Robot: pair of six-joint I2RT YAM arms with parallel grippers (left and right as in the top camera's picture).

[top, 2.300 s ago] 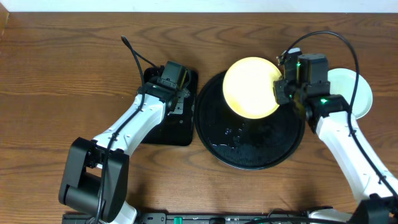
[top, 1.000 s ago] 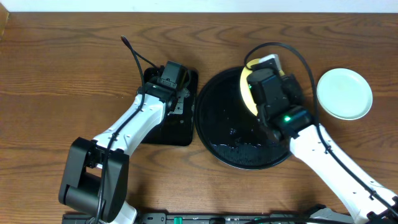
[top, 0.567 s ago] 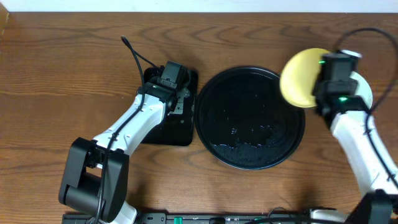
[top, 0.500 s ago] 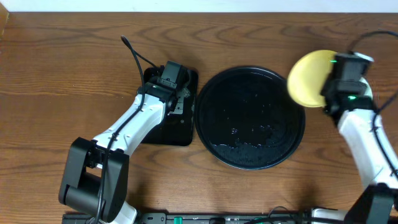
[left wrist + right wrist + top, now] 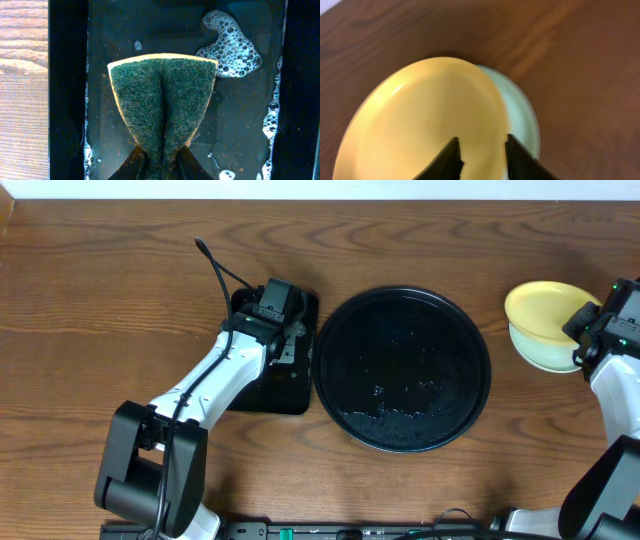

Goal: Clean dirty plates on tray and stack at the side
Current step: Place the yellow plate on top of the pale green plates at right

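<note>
1. The right gripper (image 5: 481, 150) is letting go of the near rim of the yellow plate (image 5: 420, 120). The plate is tilted at the right edge of the overhead frame, over the green plate (image 5: 522, 115) that lies on the bare tabletop (image 5: 560, 240).
2. The main risk is the release. The yellow plate sits offset to the left of the green one in the wrist view, so, let go at this tilt, it may land on the rim, slide off or knock the lower plate sideways.
3. The fingers are opening on a glossy rim, which may be wet. A quick wrist turn could let the plate swing or slip out between the fingers.
4. Lowering too far risks pressing the lower finger into the green plate and dragging it on withdrawal.
5. The stack sits close to the right border of the overhead view, so I cannot tell how much table lies beyond it. There is open wood above and below the plates, and a strip between them and the tray (image 5: 318, 370).
6. The tray, at centre frame, shows only a wet film and no plate, so it leaves a free path back to the left.
7. The left gripper (image 5: 160, 161) is closed on the sponge (image 5: 162, 105) inside the rectangular tray (image 5: 67, 100). Suds (image 5: 230, 42) lie at upper right, well apart from the stack.
</note>
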